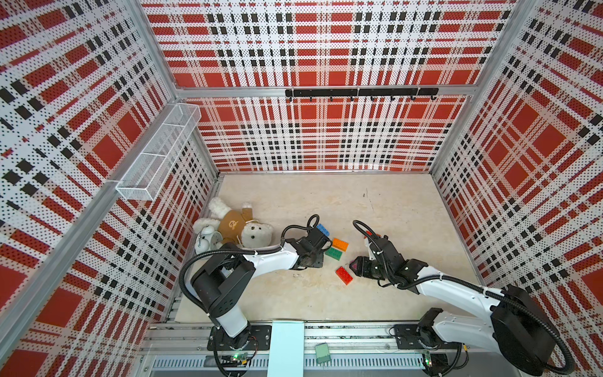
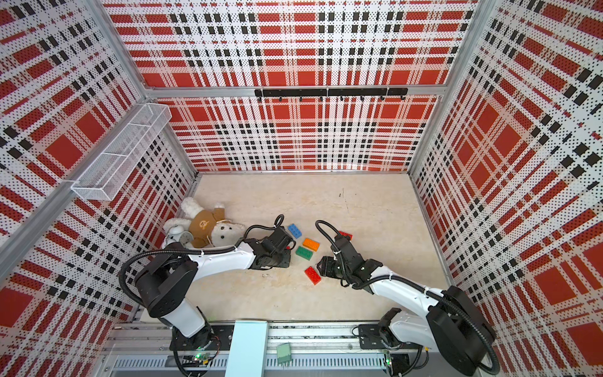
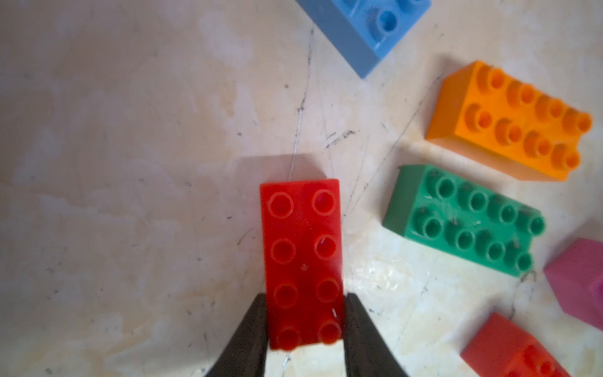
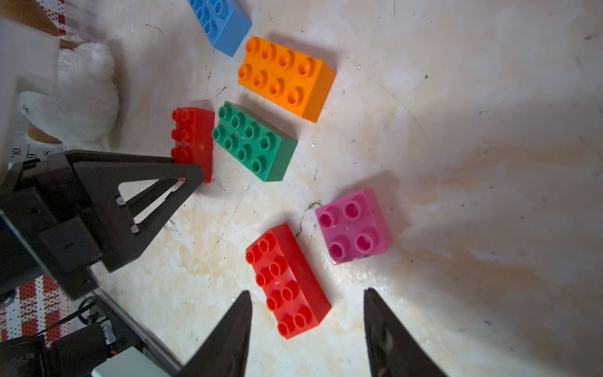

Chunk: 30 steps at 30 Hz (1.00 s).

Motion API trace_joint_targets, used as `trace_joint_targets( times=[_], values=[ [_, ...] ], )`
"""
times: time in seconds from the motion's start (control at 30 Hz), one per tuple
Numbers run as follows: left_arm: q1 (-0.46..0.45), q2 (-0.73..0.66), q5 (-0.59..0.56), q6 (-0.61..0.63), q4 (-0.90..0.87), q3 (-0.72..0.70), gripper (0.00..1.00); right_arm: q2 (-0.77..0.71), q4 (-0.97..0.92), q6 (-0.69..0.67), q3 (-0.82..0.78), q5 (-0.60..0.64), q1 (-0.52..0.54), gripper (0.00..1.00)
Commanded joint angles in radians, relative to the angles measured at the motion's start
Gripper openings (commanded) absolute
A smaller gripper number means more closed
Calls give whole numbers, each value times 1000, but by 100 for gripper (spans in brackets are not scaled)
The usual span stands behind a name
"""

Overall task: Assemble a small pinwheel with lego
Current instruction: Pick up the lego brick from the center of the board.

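Note:
The lego bricks lie loose and apart on the beige floor; no pinwheel is in view. My left gripper is shut on the end of a red brick, one finger on each long side. To its side lie the green brick, the orange brick and the blue brick. My right gripper is open and hovers over a second red brick, with the pink square just beyond. A third red brick peeks out behind the right arm.
A white teddy bear and an alarm clock lie against the left wall, behind the left arm. A wire basket hangs on that wall and a black hook rail on the back wall.

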Motion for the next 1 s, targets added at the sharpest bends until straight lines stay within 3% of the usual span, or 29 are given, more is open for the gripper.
trace_joint_targets(
  times=[0.0,0.37,0.57,0.73,0.9,0.97],
  values=[
    [-9,-1,-46,-66,-30,28,34,-20,7,-30,25,-13,-37,59],
    [-42,-114,-109,-59,-140,142,29,-65,-13,-77,33,-80,-205,59],
    [-86,-18,-163,-97,-244,323,29,-89,-49,-81,31,-63,-285,64],
    [-104,32,-199,-202,-316,387,30,-117,-99,-103,29,-35,-312,67],
    [-74,-12,-235,-453,-403,306,16,-154,-136,-121,25,5,-312,69],
    [-78,-11,-245,-510,-410,303,18,-163,-133,-130,24,0,-312,70]
  ],
)
